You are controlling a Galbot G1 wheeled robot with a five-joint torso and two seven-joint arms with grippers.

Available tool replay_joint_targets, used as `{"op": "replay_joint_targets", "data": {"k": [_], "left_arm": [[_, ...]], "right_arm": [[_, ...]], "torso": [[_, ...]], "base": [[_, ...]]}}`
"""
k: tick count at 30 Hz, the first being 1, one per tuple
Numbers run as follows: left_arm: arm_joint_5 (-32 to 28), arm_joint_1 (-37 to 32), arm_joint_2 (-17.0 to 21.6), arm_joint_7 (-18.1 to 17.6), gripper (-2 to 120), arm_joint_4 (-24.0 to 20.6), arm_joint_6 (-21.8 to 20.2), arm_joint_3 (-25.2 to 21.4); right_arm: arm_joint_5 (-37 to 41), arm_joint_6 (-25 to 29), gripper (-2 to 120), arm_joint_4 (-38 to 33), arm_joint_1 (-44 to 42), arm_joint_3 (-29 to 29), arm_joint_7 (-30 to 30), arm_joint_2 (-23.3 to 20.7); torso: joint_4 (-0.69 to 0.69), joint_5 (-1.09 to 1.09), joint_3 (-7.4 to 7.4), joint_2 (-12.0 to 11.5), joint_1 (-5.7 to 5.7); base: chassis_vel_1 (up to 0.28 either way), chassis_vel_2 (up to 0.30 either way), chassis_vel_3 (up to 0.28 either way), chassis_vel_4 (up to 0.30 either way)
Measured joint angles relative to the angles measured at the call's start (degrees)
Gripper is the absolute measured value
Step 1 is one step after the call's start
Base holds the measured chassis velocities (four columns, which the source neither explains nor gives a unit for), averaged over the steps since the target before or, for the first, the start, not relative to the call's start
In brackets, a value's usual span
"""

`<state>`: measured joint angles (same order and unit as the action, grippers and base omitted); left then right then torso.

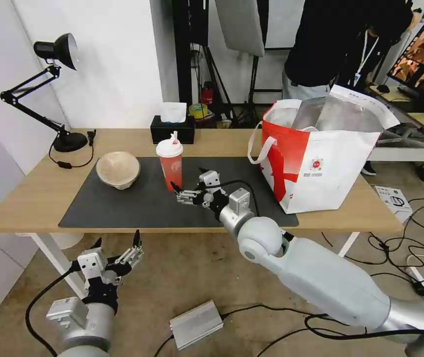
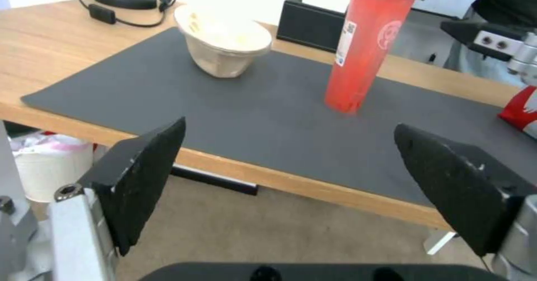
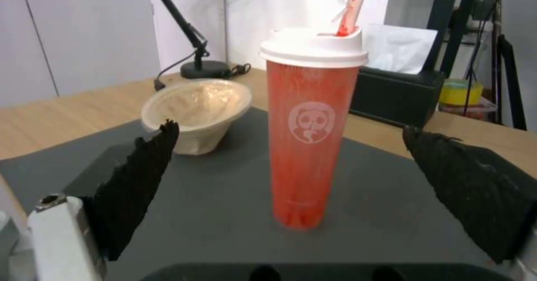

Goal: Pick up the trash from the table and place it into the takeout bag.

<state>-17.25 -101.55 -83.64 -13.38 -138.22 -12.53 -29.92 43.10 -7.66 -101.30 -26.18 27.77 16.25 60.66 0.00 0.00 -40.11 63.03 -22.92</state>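
Your head view looks forward and down from high over the whole bench (image 1: 38, 198); your left wrist view sits just in front of the bench, above its top, facing down across the mat (image 2: 268, 117); your right wrist view is low and close, facing the red cup (image 3: 310, 130); all three share cup, mat and beige bowl (image 1: 118, 169).

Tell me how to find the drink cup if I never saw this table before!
Look at the long wooden table and find the dark grey mat on it. Near the mat's middle, between the beige bowl and the big white-and-red takeout bag, stands the cup. It is the only tall red thing, with a white lid, a straw and a small panda logo.
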Motion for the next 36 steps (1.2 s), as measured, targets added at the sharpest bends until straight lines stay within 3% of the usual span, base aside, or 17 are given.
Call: {"op": "replay_joint_targets", "data": {"k": [36], "left_arm": [[-0.1, 0.1, 0.4, -0.1, 100, 0.4, 0.3, 0.1]], "right_arm": [[1.2, 0.5, 100, 15.3, 5.4, 1.0, -2.5, 8.7]], "torso": [[0.00, 0.00, 0.00, 0.0, 0.00]], "base": [[0.000, 0.000, 0.000, 0.000]]}}
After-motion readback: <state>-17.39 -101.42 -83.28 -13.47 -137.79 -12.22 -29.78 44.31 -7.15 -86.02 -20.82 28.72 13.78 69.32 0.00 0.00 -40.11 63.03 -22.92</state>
